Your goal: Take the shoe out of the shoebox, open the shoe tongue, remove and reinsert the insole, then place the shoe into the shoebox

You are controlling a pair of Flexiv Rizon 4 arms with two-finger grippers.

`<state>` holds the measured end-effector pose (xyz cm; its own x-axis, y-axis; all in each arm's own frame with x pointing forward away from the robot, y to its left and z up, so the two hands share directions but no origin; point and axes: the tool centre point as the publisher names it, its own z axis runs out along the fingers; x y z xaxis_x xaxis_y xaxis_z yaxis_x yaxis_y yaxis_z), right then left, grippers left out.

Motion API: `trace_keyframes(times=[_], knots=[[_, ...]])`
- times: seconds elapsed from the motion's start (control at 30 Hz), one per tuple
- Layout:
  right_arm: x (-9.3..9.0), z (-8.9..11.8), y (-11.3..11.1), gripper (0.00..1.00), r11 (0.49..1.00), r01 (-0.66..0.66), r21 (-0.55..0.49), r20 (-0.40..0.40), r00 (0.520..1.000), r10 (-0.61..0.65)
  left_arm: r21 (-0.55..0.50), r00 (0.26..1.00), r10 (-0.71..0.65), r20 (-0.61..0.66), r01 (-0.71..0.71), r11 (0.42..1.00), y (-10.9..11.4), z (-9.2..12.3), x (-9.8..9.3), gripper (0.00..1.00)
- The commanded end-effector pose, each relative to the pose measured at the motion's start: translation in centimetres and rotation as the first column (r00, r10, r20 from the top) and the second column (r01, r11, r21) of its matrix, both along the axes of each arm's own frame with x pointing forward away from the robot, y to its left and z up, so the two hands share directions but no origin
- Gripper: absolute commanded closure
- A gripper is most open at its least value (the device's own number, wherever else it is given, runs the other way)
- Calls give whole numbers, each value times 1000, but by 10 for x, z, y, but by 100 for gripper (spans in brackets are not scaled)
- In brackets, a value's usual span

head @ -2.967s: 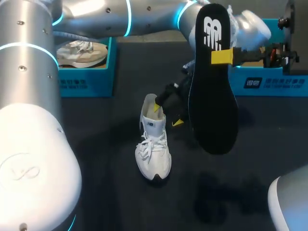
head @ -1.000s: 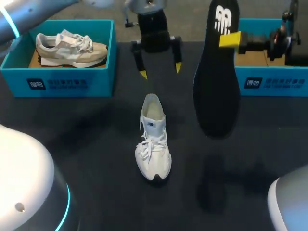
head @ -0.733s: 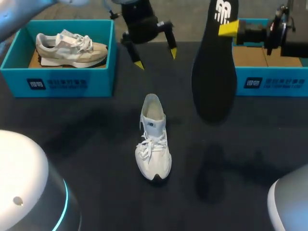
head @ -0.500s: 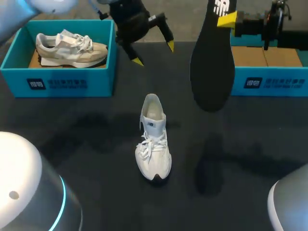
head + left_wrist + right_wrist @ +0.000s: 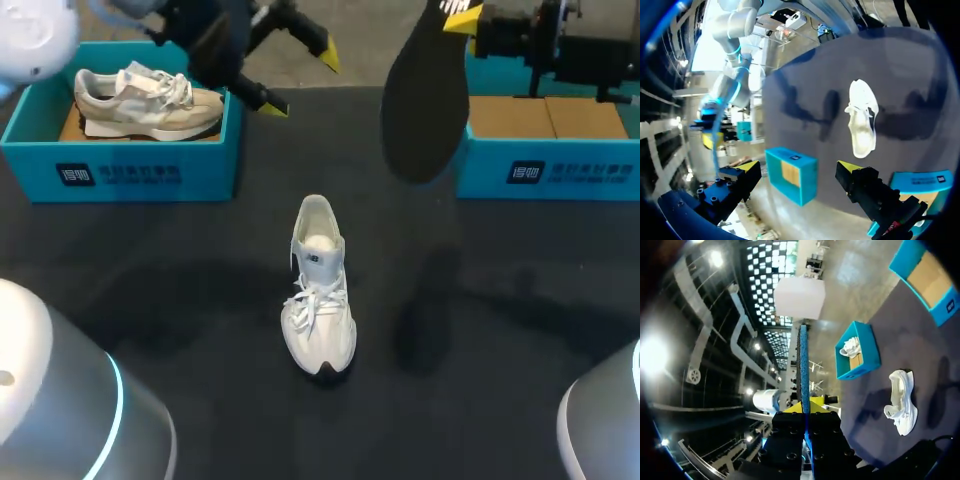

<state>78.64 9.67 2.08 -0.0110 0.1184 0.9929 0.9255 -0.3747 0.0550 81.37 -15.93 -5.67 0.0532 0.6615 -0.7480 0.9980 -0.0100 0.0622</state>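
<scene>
The right fingers (image 5: 462, 17) are clamped on the black insole (image 5: 425, 110), which hangs down at upper right, in front of an open teal shoebox (image 5: 560, 165). The left fingers (image 5: 327, 56) stand apart, empty, at upper left. The white sneaker (image 5: 318, 290) stands upright on the table (image 5: 180, 300) at frame centre.

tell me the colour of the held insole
The insole is black on its broad face; the head view shows it best.
</scene>
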Motion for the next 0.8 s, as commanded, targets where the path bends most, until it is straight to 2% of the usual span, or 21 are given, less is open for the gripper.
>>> trace_keyframes(times=[0.03, 0.43, 0.8], knots=[[8, -6, 11, 100, 1000, -12, -6, -24, 1000, 12, -359, 999, 3, 44, 13, 933, 18, 4, -16, 0], [14, -17, 38, 100, 998, -64, -24, -123, 991, 61, -472, 990, -44, 131, 101, 876, 15, 21, -33, 0], [25, -25, 70, 100, 995, -94, -46, -200, 976, 83, -560, 980, -60, 187, 157, 813, 0, 28, -44, 0]])
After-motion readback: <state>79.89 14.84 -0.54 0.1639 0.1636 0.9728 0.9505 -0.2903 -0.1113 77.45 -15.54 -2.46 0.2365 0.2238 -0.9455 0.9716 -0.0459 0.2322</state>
